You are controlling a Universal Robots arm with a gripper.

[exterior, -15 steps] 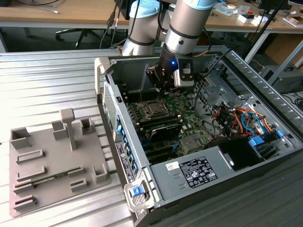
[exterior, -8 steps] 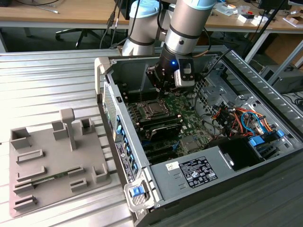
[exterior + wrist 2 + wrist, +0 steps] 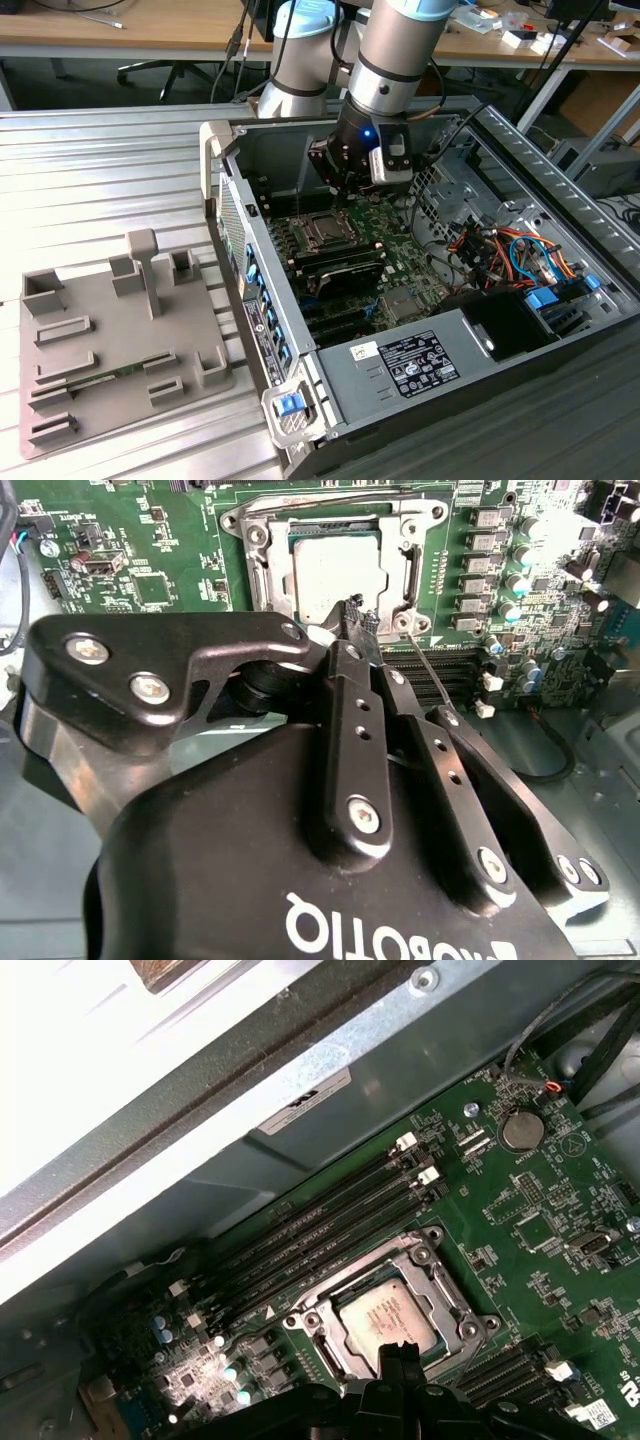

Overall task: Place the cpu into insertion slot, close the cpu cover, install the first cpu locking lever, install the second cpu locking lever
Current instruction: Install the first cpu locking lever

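Note:
The cpu [image 3: 330, 575], a flat square chip with a grey metal top, sits in the socket on the green motherboard [image 3: 150, 540]. In the first wrist view the cpu [image 3: 385, 1312] is also seen in the socket. The cpu cover [image 3: 262, 560], a silver frame, lies flat around it, and it lies the same way in the first wrist view [image 3: 365, 1272]. My gripper [image 3: 355, 615] is shut, its black fingertips together at one corner of the socket. A thin lever rod [image 3: 430, 680] runs out from that corner beside the fingers. The exterior view shows the gripper [image 3: 350, 190] low inside the open computer case, just above the socket [image 3: 322, 230].
Memory slots [image 3: 330, 1220] run along one side of the socket. The case wall [image 3: 235, 230] rises at the exterior view's left, with a grey fixture tray [image 3: 110, 340] beyond it. Coloured cables [image 3: 510, 250] and a power supply [image 3: 410, 365] lie toward the exterior view's right.

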